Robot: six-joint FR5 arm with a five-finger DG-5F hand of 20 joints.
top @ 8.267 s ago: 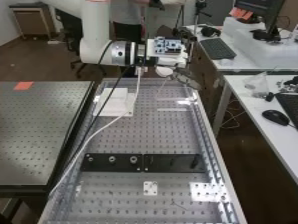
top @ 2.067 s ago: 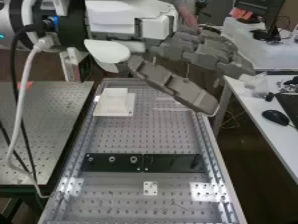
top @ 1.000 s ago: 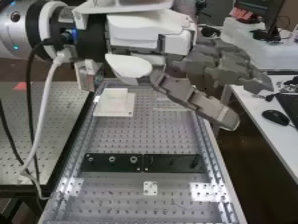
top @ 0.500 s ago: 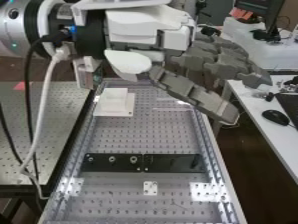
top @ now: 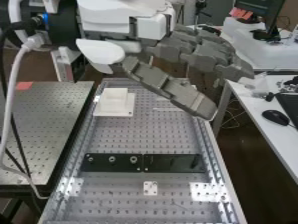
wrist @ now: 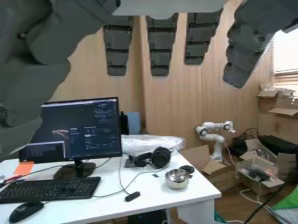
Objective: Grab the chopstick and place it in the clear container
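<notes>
White cable [top: 8, 107] hangs at left, in front of a grey surface with many holes [top: 56, 120]. Next to it, the middle metal surface [top: 153, 137] carries a white block [top: 116, 102] and, nearer, a black plate [top: 171, 162]. Above the far part is the robot hand [top: 170, 90], its fingers straight and spread with gaps. At right, a black mouse [top: 275, 117] lies beside a keyboard [top: 290, 106]. Where the chopstick and the clear container are, I cannot tell.
</notes>
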